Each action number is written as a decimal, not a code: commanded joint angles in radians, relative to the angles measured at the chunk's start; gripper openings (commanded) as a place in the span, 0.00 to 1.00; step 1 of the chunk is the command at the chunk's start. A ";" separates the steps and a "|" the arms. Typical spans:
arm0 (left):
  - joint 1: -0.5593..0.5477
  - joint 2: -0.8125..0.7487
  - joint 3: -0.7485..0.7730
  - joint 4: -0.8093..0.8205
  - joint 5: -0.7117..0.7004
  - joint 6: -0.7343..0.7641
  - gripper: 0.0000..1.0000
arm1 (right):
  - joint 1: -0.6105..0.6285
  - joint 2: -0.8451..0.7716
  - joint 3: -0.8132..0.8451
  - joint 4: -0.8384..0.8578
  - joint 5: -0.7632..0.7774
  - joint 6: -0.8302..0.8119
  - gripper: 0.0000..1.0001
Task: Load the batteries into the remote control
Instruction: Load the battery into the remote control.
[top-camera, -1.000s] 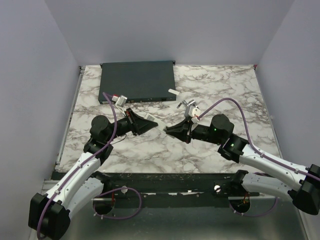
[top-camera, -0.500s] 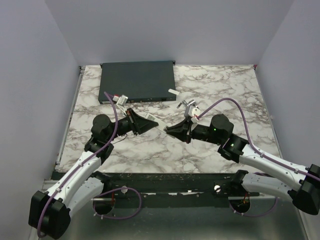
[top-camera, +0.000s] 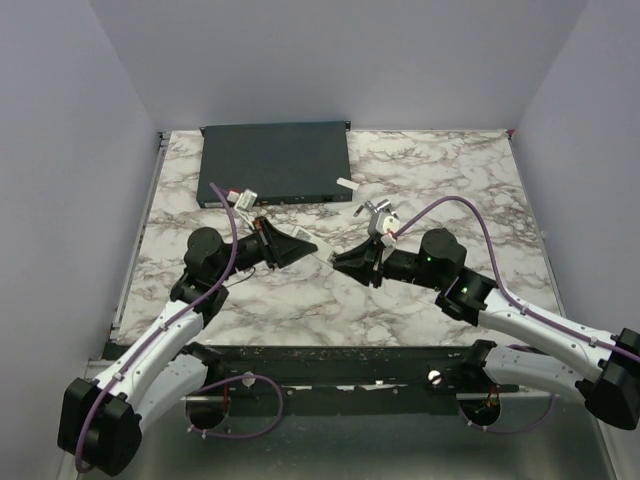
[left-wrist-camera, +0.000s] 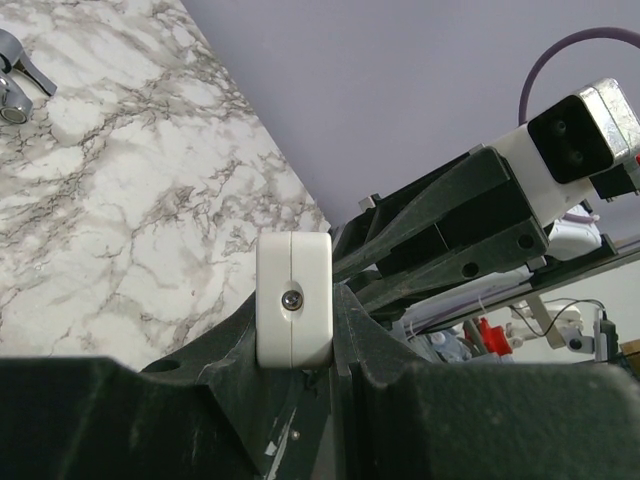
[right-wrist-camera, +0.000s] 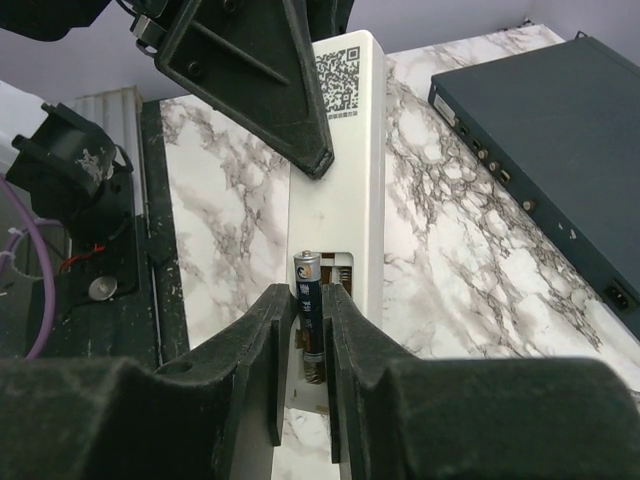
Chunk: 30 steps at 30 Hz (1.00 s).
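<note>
A grey-veined white marble tabletop (top-camera: 450, 170) carries a flat dark-grey box (top-camera: 275, 160) at its far left, a small white strip (top-camera: 346, 183) just beside the box's near right corner, and a small metal piece (top-camera: 367, 208) near the strip.

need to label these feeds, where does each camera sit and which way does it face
Top external: above and behind the arms, looking down on the marble table; shows both arms, with left gripper and right gripper meeting mid-table.
Left wrist: on the left arm, looking along its fingers past the remote control end.
Right wrist: on the right arm, looking along its fingers at the battery in the remote's open bay, dark-grey box beyond.
Shared: both wrist views show the remote and the opposite gripper.
</note>
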<state>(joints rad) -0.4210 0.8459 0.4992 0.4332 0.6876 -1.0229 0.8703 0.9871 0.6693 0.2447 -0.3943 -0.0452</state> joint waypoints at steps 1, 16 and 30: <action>-0.004 0.014 0.047 0.055 -0.010 -0.017 0.00 | 0.002 -0.007 -0.017 -0.018 -0.016 0.002 0.27; -0.005 0.042 0.049 0.039 -0.010 -0.018 0.00 | 0.003 -0.025 -0.024 0.003 -0.007 0.004 0.33; -0.008 0.051 0.051 0.038 -0.007 -0.017 0.00 | 0.003 -0.033 -0.033 0.035 0.024 -0.002 0.35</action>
<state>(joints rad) -0.4213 0.8925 0.5152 0.4370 0.6880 -1.0378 0.8703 0.9722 0.6529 0.2451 -0.3923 -0.0452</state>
